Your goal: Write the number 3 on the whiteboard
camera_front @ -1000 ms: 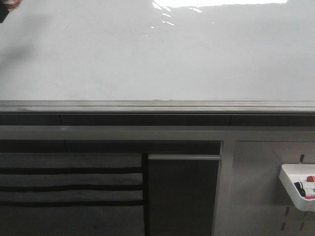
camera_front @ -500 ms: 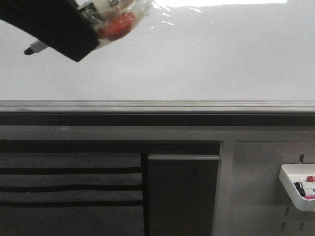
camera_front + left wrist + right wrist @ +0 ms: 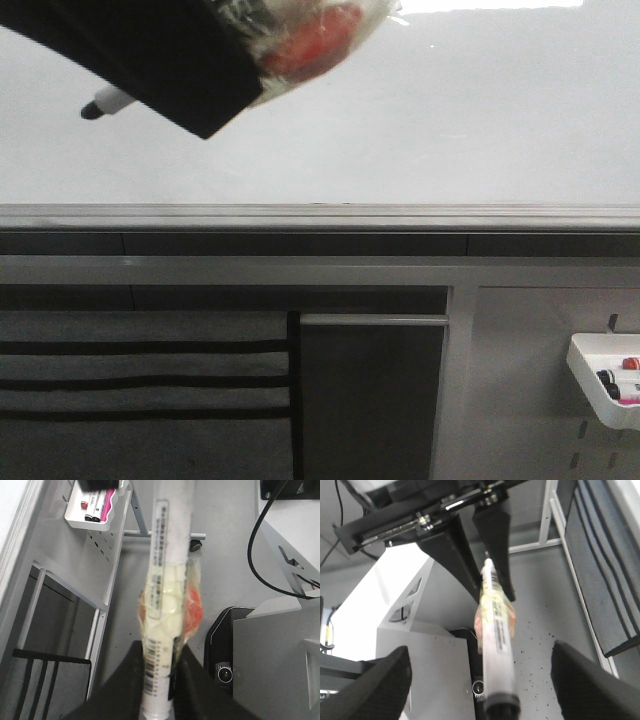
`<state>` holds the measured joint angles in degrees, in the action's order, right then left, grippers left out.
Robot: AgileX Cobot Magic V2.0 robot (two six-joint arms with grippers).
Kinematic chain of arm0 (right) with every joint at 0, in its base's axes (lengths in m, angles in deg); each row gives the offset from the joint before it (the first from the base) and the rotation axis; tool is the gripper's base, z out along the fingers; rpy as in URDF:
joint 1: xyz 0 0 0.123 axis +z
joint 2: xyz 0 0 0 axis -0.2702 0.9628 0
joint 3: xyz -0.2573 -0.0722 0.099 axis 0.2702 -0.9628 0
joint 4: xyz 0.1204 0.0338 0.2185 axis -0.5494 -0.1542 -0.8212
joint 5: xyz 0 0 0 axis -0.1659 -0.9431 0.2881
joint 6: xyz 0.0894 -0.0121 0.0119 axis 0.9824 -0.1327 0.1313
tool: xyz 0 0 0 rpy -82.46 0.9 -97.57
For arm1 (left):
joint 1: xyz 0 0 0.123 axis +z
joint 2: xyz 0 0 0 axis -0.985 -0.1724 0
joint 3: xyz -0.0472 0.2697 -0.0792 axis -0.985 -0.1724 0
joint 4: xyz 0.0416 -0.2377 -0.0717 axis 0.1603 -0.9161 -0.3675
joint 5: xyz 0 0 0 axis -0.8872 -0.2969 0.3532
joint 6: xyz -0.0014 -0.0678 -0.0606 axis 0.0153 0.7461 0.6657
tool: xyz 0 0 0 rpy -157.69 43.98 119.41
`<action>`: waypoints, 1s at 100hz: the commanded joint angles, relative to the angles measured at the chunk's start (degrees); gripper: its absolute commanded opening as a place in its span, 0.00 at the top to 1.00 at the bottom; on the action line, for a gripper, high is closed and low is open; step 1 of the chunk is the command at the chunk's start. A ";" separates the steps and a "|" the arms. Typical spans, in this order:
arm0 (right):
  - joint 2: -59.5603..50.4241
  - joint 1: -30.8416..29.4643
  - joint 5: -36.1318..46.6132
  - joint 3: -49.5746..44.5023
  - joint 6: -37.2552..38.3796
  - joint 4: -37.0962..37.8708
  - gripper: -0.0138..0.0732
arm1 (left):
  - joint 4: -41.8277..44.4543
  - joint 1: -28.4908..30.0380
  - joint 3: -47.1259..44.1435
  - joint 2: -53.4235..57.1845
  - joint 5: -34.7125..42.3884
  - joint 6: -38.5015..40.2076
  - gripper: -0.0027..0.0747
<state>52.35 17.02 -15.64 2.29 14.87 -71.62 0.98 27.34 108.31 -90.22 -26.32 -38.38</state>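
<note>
The whiteboard (image 3: 450,130) fills the upper front view, glossy, with glare along its top and a grey rail (image 3: 320,215) beneath. No number 3 shows on it. My left gripper (image 3: 220,95) reaches in from the top left, shut on a white marker (image 3: 167,570) wrapped in clear tape with a red lump. The marker's black tip (image 3: 93,110) points left, in front of the board. In the left wrist view the black fingers (image 3: 127,680) clamp the barrel. My right gripper (image 3: 487,680) is open wide, and the held marker (image 3: 495,630) shows between its spread fingers without touching them.
A small white tray (image 3: 605,385) with markers hangs at the lower right, also seen as the tray (image 3: 75,522) in the left wrist view. Below the rail are a dark panel (image 3: 370,395) and grey slats (image 3: 140,370).
My left gripper with the marker has swung in from the top left corner, moving right and down across the board. The marker tip now sits lower and further right.
</note>
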 commanded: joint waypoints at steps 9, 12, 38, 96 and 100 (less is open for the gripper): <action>2.11 4.92 6.64 2.22 -0.77 -0.51 0.26 | -1.84 -0.54 2.19 1.35 2.19 -0.18 0.99; 2.54 5.33 6.87 2.22 -0.77 -0.41 0.27 | -1.84 -0.54 2.19 1.35 2.19 -0.18 0.99; 3.05 5.34 7.22 2.22 -0.77 -0.04 0.39 | -1.84 -0.54 2.19 1.35 2.30 -0.18 0.99; 3.05 5.34 5.39 2.22 -0.77 1.53 0.80 | -1.84 -0.54 2.19 1.35 2.51 -0.18 0.99; 3.05 5.34 5.39 2.22 -0.77 1.67 0.82 | -1.84 -0.54 2.19 1.35 2.51 -0.18 0.99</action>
<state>56.29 22.35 -10.51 2.64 14.73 -68.62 0.74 27.24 108.49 -90.22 -26.54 -38.81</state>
